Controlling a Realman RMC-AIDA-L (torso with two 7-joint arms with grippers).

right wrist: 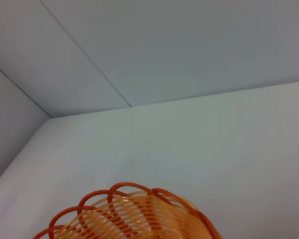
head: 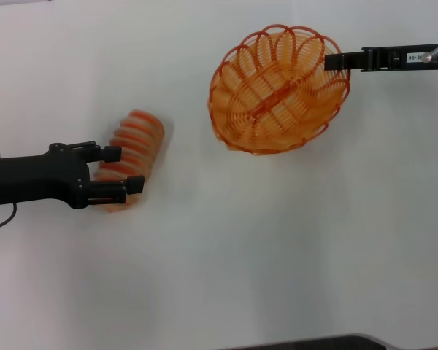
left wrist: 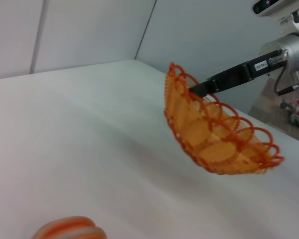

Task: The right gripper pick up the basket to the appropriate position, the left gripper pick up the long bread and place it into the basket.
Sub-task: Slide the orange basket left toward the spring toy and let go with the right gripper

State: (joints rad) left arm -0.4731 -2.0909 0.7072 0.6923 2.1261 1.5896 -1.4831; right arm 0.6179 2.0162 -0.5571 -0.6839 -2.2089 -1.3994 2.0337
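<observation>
We hold the basket (head: 277, 91) by its rim in the right gripper (head: 334, 61), clamped there and lifting it tilted off the table (head: 277, 255); the left gripper (head: 124, 169) has its fingers set around the near end of the long bread (head: 131, 157), which lies on the table well apart from the basket. We judge that the tilted basket could swing or slip from so thin a hold, and the ribbed loaf could roll out of a grip taken at its end; we cannot tell whether the left fingers press the bread or only straddle it, and the right wrist view shows only the basket's rim.
</observation>
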